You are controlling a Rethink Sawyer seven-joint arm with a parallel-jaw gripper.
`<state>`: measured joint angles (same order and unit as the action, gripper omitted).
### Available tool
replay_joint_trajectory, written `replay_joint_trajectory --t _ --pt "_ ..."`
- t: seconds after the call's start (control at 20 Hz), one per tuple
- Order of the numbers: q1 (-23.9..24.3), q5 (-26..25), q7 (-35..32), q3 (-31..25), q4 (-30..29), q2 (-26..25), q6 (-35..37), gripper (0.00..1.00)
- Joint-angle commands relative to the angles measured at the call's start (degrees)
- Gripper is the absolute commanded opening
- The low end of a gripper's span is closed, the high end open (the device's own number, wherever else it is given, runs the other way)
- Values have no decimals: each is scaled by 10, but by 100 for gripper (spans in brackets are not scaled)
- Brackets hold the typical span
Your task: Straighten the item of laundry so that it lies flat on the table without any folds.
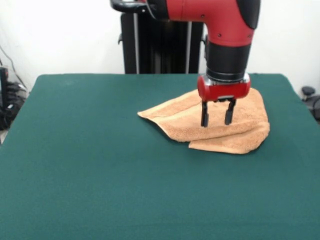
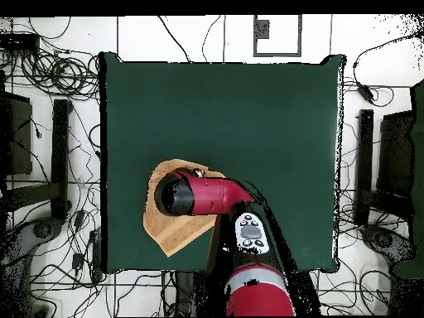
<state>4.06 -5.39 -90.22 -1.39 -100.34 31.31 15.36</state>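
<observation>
You have the table (image 1: 90, 165), covered in dark green felt-like cloth, filling most of the front view; behind it a white wall and the black pedestal (image 1: 160, 45) at top centre. In the overhead view the green top sits on a white tiled floor (image 2: 207, 37) strewn with black cables (image 2: 50, 66), with dark stands at the left and right edges.

You will find the towel (image 1: 175, 117) right of centre in the front view, toward the table's far side. It is not flat: one layer is folded over another, with a doubled edge showing along the lower right and a pointed corner reaching left. In the overhead view it lies at lower left of the green top, near the bottom edge, mostly hidden under the arm.

The gripper (image 1: 216, 119) hangs point-down over the towel's edge nearest the front camera, its two black fingers apart with nothing between them. Whether the tips touch the cloth cannot be told.

No legible writing or brand marks in either view.
</observation>
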Motion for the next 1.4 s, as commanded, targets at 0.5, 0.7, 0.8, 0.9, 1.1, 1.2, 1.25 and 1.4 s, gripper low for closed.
replay_joint_trajectory --t 0.5,0.7,0.8,0.9,1.1,1.2,1.25,1.4 --pt "-19 26 -75 -54 49 17 86 100" --pt "-18 22 -77 -54 54 0 67 100" --pt "-18 18 -76 -54 58 -10 55 100" --pt "-19 19 -80 -54 64 -23 46 100" --pt "-24 19 -89 -46 72 -41 36 100" --pt "-29 18 -95 -41 71 -45 30 100" --pt "-29 19 -97 -41 67 -43 33 100" --pt "-33 24 -107 -38 60 -44 28 100"
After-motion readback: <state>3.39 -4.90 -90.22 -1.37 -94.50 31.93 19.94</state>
